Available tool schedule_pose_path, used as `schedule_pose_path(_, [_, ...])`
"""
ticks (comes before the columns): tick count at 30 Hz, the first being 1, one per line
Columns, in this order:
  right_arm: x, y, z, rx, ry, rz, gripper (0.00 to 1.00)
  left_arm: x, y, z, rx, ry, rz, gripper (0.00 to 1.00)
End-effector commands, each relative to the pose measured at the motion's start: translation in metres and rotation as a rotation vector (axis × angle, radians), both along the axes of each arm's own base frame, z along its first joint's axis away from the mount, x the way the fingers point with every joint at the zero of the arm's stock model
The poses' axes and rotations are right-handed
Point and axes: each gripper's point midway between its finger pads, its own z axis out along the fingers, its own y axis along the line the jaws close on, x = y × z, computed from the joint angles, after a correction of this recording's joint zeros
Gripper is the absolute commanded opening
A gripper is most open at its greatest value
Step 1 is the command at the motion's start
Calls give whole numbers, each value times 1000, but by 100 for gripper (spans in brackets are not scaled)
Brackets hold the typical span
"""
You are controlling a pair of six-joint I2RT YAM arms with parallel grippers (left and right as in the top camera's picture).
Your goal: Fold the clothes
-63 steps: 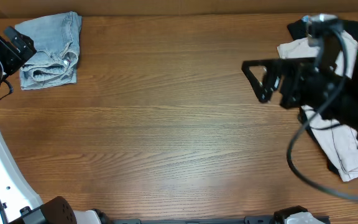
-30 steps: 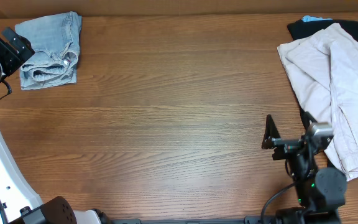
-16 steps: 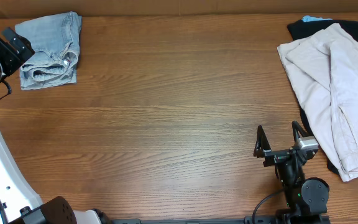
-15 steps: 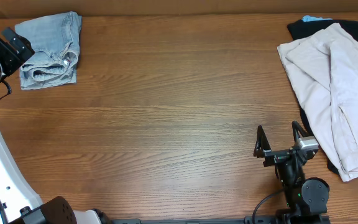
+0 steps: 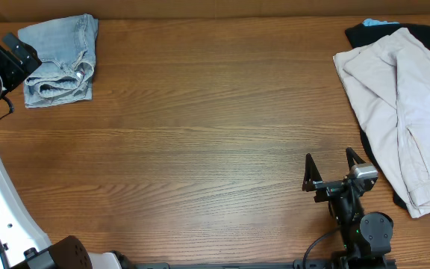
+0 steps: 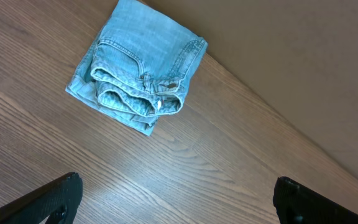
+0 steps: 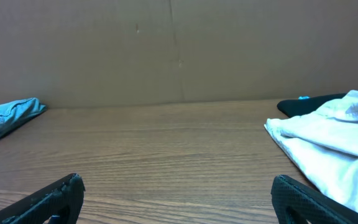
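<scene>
Soft, even light falling from above, worktop [image 5: 200, 142] glowing matte and warm (grain reading clearly), shadows lying faint and short, overhead view showing crisp, wrist views looking slightly softer.

The black garment [image 5: 355, 36] — largely under the beige trousers [image 5: 409, 112], both seemingly past the right edge overhead.

Blue shorts [image 5: 58, 58]; seemingly beige trousers [image 5: 405, 104]

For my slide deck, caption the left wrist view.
Folded denim shorts lie on the wood table, ahead of the open left gripper.
</scene>
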Motion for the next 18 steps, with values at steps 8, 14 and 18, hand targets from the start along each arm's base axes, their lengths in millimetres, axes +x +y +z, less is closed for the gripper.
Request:
schedule_pose_path(8, [0, 0, -2, 0, -3, 3, 100, 1, 1, 1, 18, 0, -14, 100])
schedule_pose_path(14, [0, 0, -2, 1, -3, 3, 100, -5, -10, 13, 48, -17, -22, 100])
schedule_pose_path(18, [0, 0, -2, 0, -3, 3, 100, -13, -52, 28, 70, -60, -111, 100])
